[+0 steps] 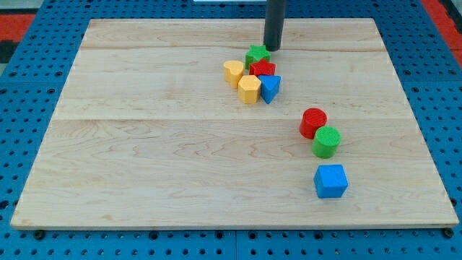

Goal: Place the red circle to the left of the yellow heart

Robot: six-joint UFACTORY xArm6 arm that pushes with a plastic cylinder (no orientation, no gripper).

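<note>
The red circle lies right of centre on the wooden board, touching the green circle just below and right of it. The yellow heart sits at the left end of a tight cluster near the top centre. My tip stands at the top of that cluster, right beside the green star, far above and left of the red circle.
The cluster also holds a red star, a yellow hexagon and a blue triangular block. A blue cube lies below the green circle. The board's edges border a blue pegboard.
</note>
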